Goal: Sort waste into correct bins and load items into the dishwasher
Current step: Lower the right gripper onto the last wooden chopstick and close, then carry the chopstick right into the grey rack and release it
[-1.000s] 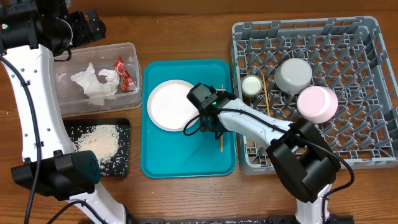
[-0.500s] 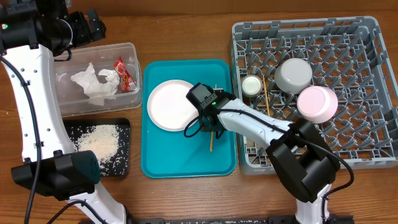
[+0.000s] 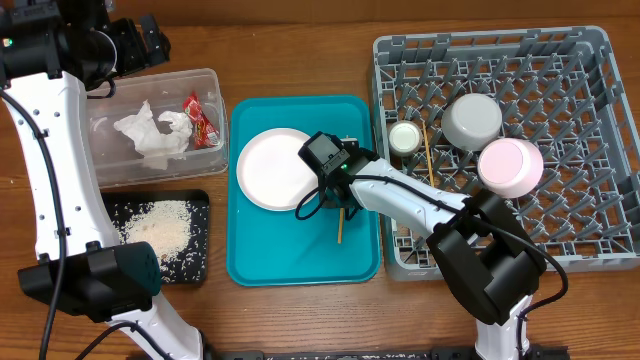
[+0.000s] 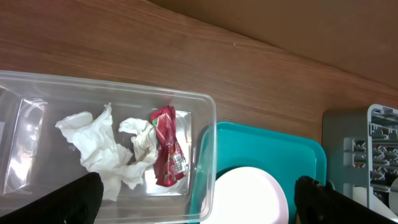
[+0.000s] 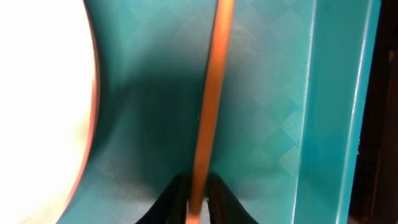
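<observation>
step: dishwasher loading, chopstick pickup; waste looks sorted
right hand (image 5: 198,200): low over the teal tray (image 3: 300,265), clenched on 1 chopstick (image 5: 210,106), 1 finger on each side of the stick in the wrist view
chopstick pose: looks flat on the tray floor, between the plate (image 3: 270,170) and the tray's right wall, not yet lifted
left hand (image 4: 202,200): released, fingers wide, grasps nothing, hovers over the clear tub (image 3: 214,78)
bins: napkins (image 3: 148,135) and red wrapper (image 3: 200,118) in the tub; rice scraps (image 3: 160,225) in the black tray (image 3: 198,200)
dish rack (image 3: 590,235): holds cup (image 3: 404,137), grey bowl (image 3: 472,120), pink bowl (image 3: 510,165), second chopstick (image 3: 428,150)
left to load: this chopstick, then the plate
next move: lift straight up, carry right over the rack wall, lay it beside the second chopstick
needs: a firm pinch so the thin stick does not pivot, and enough height to clear the tray wall and the pegs
risk: the stick slips out or snags on a peg
</observation>
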